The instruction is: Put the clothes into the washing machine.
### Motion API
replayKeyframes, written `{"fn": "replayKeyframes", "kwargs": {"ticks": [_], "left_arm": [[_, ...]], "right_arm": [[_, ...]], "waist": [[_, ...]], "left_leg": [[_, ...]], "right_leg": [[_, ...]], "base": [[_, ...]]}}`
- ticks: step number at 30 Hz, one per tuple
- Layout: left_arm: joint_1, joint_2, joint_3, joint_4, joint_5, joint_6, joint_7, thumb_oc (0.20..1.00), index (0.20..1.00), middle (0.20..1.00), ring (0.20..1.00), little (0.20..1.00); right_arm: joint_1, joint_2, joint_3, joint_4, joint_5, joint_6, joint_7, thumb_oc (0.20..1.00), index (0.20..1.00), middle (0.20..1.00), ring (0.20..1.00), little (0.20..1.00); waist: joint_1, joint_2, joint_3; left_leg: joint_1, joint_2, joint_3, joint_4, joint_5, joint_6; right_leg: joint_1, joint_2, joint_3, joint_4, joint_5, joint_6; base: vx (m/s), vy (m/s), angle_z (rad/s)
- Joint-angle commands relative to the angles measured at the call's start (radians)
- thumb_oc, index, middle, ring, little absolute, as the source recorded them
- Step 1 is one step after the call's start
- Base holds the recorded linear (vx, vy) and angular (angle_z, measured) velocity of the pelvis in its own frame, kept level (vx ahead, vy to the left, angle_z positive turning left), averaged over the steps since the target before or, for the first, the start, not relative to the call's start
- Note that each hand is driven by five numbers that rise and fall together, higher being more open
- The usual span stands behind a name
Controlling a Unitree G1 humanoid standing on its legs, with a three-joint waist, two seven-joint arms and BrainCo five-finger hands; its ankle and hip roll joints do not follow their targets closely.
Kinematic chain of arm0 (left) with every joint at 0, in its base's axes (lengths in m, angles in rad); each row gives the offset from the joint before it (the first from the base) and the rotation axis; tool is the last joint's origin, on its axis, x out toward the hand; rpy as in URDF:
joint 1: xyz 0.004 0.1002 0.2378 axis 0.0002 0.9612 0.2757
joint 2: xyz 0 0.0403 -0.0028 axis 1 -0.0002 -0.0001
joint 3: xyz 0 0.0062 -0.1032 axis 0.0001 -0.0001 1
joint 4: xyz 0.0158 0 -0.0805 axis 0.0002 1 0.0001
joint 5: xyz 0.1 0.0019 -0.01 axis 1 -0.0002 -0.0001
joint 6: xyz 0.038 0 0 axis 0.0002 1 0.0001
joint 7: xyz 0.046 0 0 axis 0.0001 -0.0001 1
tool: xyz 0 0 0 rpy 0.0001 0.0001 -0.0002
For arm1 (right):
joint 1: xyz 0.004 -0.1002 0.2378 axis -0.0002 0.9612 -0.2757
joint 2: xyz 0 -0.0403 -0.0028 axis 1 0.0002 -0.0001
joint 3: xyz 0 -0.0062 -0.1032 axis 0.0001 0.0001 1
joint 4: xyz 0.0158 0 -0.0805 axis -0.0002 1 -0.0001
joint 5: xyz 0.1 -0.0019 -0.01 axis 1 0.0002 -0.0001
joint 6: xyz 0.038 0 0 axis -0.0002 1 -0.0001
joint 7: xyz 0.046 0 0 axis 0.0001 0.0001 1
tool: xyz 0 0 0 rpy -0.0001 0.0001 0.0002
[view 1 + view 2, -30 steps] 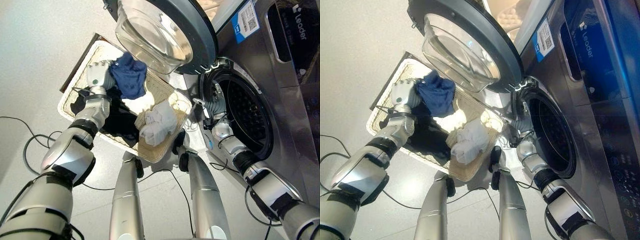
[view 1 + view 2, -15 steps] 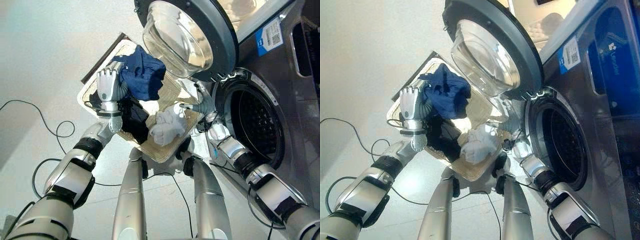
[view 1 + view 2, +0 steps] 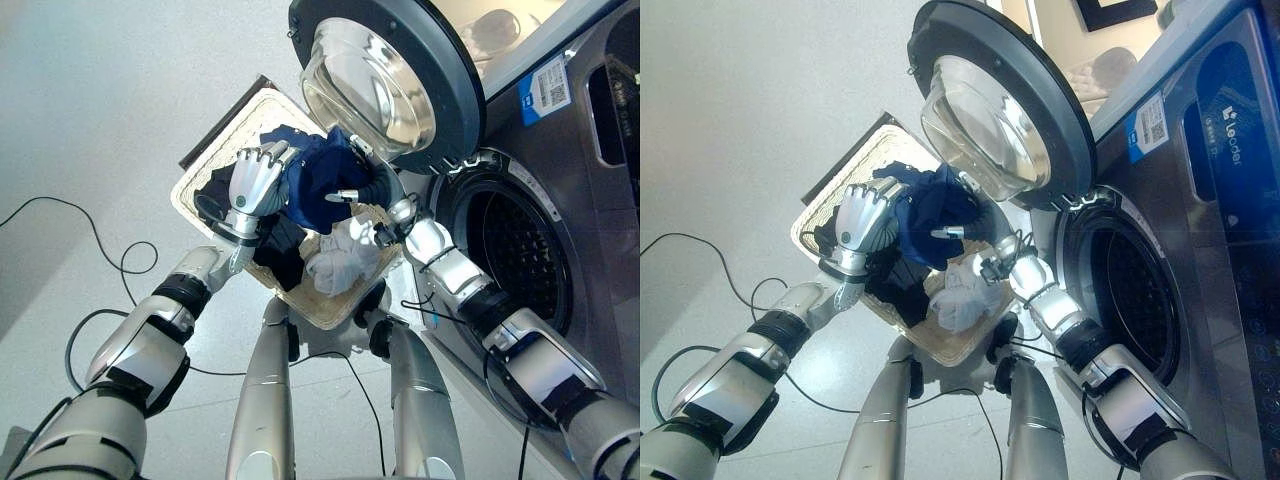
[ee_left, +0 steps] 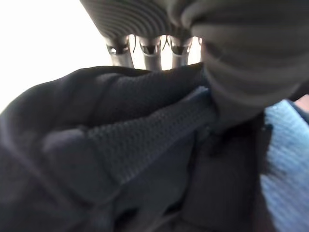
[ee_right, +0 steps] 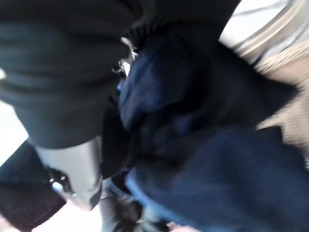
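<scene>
The robot is holding a navy garment [image 3: 320, 185] bunched above the wicker basket [image 3: 215, 165], beside the washing machine [image 3: 560, 230] with its open door [image 3: 390, 80]. The left hand [image 3: 255, 185] is curling its fingers into the cloth; the right hand [image 3: 375, 190] is pressing in opposite, grip unclear. Soft, light and floppy, the garment probably needs gathering at its bulk so trailing edges clear the drum opening [image 3: 505, 250].

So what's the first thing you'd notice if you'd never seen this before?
Probably the bundle of dark blue cloth held up between the left hand and the right hand, only the left curled on it, above the pale woven laundry basket on the floor. Just behind it hangs the big round glass washing machine door, swung wide open, with the dark drum opening to the robot's right.
</scene>
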Motion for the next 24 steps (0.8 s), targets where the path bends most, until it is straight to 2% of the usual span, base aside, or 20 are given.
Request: {"fn": "replayKeyframes", "kwargs": {"ticks": [1, 3, 7, 14, 20, 24], "left_arm": [[-0.062, -0.03, 0.003, -0.023, 0.036, -0.05, 0.084, 0.2, 0.2, 0.2, 0.2, 0.2], [-0.086, -0.036, -0.017, -0.017, 0.054, -0.052, 0.09, 0.2, 0.2, 0.2, 0.2, 0.2], [-0.113, -0.039, -0.051, -0.006, 0.066, -0.057, 0.085, 0.2, 0.2, 0.2, 0.2, 0.2], [-0.148, -0.043, -0.104, 0.013, 0.09, -0.065, 0.07, 0.2, 0.2, 0.2, 0.2, 0.2], [-0.176, -0.041, -0.13, 0.015, 0.087, -0.066, 0.103, 0.2, 0.2, 0.2, 0.2, 0.2], [-0.187, -0.04, -0.13, 0.005, 0.085, -0.076, 0.131, 0.2, 0.2, 0.2, 0.2, 0.2]], "right_arm": [[-0.005, 0.005, -0.007, -0.036, 0.1, 0.083, 0.054, 1.0, 1.0, 1.0, 1.0, 1.0], [-0.02, 0.021, 0.003, 0.011, 0.181, 0.133, 0.102, 1.0, 1.0, 1.0, 1.0, 1.0], [-0.03, 0.049, 0.009, 0.056, 0.3, 0.168, 0.185, 1.0, 1.0, 1.0, 1.0, 1.0], [-0.034, 0.08, 0.01, 0.091, 0.389, 0.188, 0.287, 1.0, 1.0, 1.0, 1.0, 1.0], [-0.049, 0.077, 0.036, 0.14, 0.286, 0.267, 0.267, 1.0, 1.0, 1.0, 1.0, 1.0], [-0.056, 0.074, 0.026, 0.18, 0.341, 0.242, 0.264, 1.0, 1.0, 1.0, 1.0, 1.0]], "waist": [[-0.001, 0.041, -0.025], [0.001, 0.045, -0.025], [0.003, 0.05, -0.025], [0.002, 0.055, -0.025], [0.0, 0.053, -0.025], [0.002, 0.051, -0.025]], "left_leg": [[0.0, -0.039, 0.06, 0.067, -0.126, -0.042], [0.001, -0.04, 0.06, 0.07, -0.125, -0.041], [0.0, -0.044, 0.057, 0.076, -0.122, -0.042], [-0.005, -0.048, 0.06, 0.083, -0.119, -0.041], [-0.004, -0.044, 0.065, 0.084, -0.114, -0.042], [-0.005, -0.045, 0.063, 0.09, -0.115, -0.042]], "right_leg": [[0.014, -0.011, -0.029, -0.064, 0.062, 0.123], [0.014, -0.012, -0.029, -0.063, 0.063, 0.121], [0.017, -0.012, -0.028, -0.064, 0.065, 0.117], [0.017, -0.01, -0.027, -0.064, 0.067, 0.116], [0.022, -0.009, -0.024, -0.071, 0.072, 0.114], [0.022, -0.005, -0.022, -0.066, 0.072, 0.113]], "base": [[0.01, -0.004, 0.06], [0.0, -0.002, 0.02], [0.0, 0.0, 0.0], [0.0, 0.001, 0.01], [0.0, 0.002, 0.01], [0.0, 0.0, 0.0]]}}
